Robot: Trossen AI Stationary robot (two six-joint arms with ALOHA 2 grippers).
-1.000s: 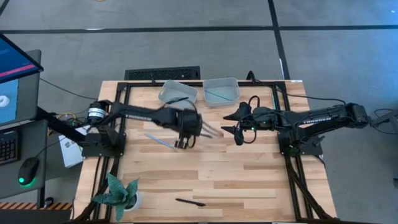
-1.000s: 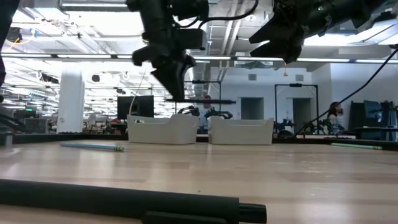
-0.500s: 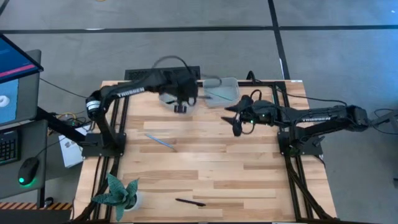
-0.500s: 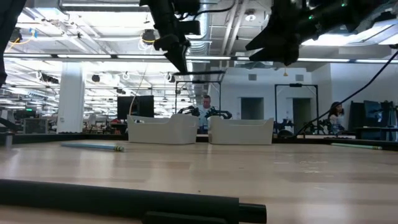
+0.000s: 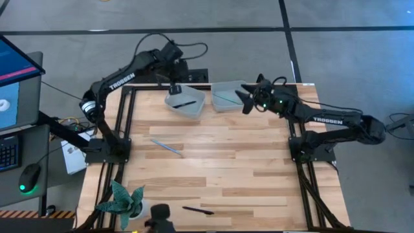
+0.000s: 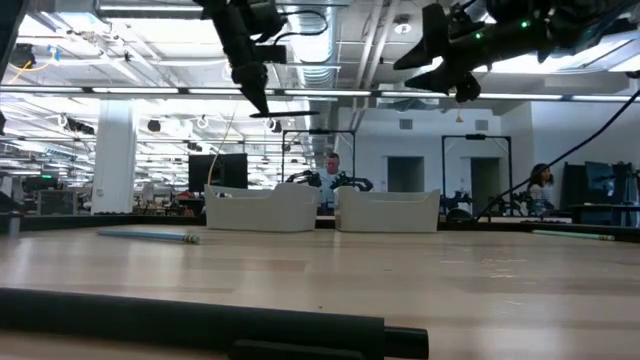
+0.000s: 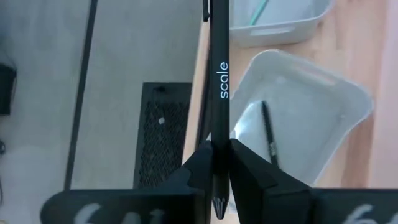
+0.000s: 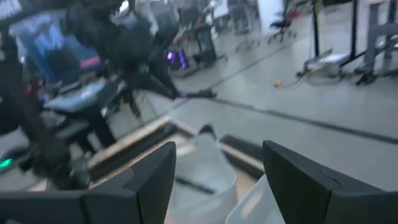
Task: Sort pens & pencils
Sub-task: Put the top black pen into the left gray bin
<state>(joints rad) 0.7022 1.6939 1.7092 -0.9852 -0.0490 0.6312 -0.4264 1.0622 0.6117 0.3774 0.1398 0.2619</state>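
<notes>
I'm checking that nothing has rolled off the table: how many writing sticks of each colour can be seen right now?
Black sticks: 3, one gripped in the left gripper, one in a bin, one on the table
Teal-blue sticks: 2, one in the other bin, one on the table
Green sticks: 1, on the table
Total: 6

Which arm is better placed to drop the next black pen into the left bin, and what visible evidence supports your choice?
The left. Its left gripper is shut on a black pen above the left bin, which already holds a black one. The right gripper hangs open and empty by the right bin.
</notes>
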